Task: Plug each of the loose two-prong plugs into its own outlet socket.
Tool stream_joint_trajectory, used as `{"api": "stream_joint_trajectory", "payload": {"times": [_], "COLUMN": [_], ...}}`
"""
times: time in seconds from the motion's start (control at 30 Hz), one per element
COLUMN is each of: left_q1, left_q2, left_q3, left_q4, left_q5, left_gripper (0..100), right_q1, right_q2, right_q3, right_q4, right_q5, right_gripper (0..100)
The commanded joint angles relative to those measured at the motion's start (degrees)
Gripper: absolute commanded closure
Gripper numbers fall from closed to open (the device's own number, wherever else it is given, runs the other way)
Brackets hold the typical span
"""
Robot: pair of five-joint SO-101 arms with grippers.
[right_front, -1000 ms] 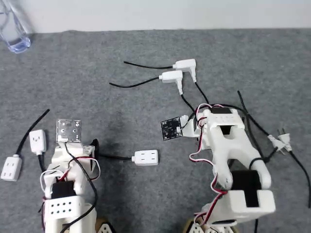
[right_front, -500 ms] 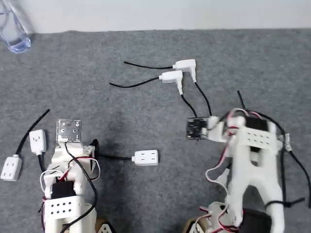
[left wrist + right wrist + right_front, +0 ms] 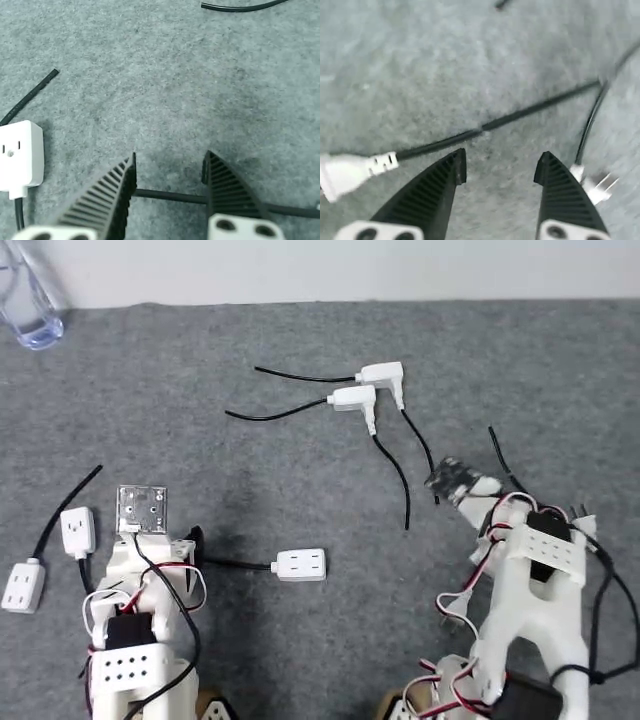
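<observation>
Two jaws spread, my right end effector should straddle the loose plug by its body (not cord or prongs) before closing.

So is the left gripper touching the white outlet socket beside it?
Apart. The left wrist view shows a strip of bare carpet between the open jaws of the left gripper and the outlet socket.

- Wide stretch of grey mat between the arms and the far wall: room to pass.
- Upper plug and lower plug lie close together, cords trailing both ways.
- Socket block sits near the left arm.
- Left gripper spread; black cord crosses between its fingers.
- Right gripper spread above a long cord; small plug beside one finger.
</observation>
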Motion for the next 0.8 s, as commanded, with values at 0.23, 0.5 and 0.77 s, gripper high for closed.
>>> {"api": "stream_joint_trajectory", "payload": {"times": [0.23, 0.5, 0.77], "left_q1": [0.18, 0.18, 0.18], "left_q2": [-0.62, -0.62, -0.62], "left_q3": [-0.57, -0.48, -0.48], "left_q4": [-1.76, -1.76, -1.67], "left_q5": [-0.70, -0.70, -0.62], "left_gripper": [80, 80, 80], "right_q1": [0.66, 0.48, -6.81], "right_q2": [-6.37, -17.80, -19.56], "right_q3": [-1.85, -1.41, 1.23], "right_q4": [10.95, 26.68, 33.27], "right_q5": [-21.45, -40.44, -53.19], "right_gripper": [76.8, 76.5, 76.8]}}
